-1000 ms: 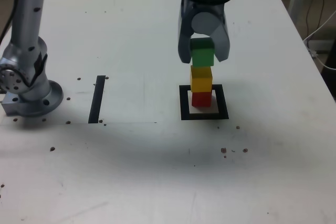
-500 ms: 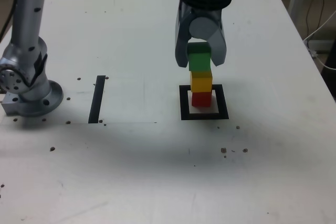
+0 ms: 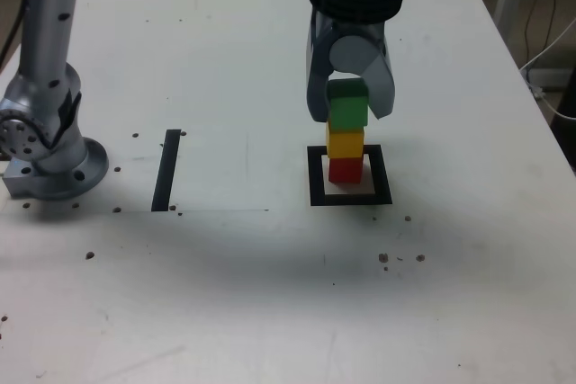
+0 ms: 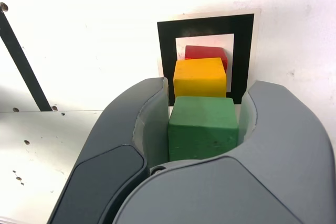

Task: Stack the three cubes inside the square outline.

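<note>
A red cube (image 3: 345, 170) sits inside the black square outline (image 3: 315, 179), and a yellow cube (image 3: 345, 143) rests on top of it. The green cube (image 3: 348, 107) tops the column and appears to rest on the yellow one. My gripper (image 3: 349, 114) reaches down from above, one finger on each side of the green cube, shut on it. From the wrist view the green cube (image 4: 202, 127) fills the space between the grey fingers (image 4: 144, 124), with the yellow cube (image 4: 199, 77), red cube (image 4: 205, 52) and outline (image 4: 165, 51) beyond it.
A thin black strip (image 3: 166, 170) lies on the white table toward the exterior view's left, near the arm's base (image 3: 45, 146). Dark specks dot the tabletop. The table's right edge (image 3: 531, 105) has cables beyond it.
The gripper has come down with the green cube, closing the gap until the cube meets the yellow one. The red and yellow cubes have not moved.
</note>
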`<state>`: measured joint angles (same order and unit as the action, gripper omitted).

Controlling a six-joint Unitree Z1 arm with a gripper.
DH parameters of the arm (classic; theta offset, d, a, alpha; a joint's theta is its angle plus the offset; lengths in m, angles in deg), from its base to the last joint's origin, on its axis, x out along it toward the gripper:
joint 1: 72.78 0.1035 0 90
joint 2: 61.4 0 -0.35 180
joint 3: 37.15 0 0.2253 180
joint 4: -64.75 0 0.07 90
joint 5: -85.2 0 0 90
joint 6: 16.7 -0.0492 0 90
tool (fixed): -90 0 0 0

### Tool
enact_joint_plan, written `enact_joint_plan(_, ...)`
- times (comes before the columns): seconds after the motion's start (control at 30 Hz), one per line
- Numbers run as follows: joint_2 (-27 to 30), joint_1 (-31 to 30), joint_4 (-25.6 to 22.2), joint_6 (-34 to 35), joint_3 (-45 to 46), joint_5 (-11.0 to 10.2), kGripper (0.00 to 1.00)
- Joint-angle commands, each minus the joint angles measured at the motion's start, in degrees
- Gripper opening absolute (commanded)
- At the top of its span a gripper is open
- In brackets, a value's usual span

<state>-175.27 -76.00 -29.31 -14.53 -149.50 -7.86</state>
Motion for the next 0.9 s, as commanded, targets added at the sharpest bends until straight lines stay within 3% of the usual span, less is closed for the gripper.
enact_joint_plan(0.0, -0.1, 0.1, 0.2, -0.1, 0.2, -0.4, 0.57)
enact_joint_plan(0.07, -0.3, 0.1, 0.5, -0.2, 0.4, -0.6, 0.63)
enact_joint_plan(0.23, -0.5, 0.1, 1.8, -0.3, 1.3, -0.7, 0.92)
enact_joint_plan(0.3, -0.5, 0.1, 2.2, -0.3, 1.8, -0.8, 0.98)
enact_joint_plan(0.87, 4.4, -0.9, 0.0, -0.3, 3.1, -1.8, 0.99)
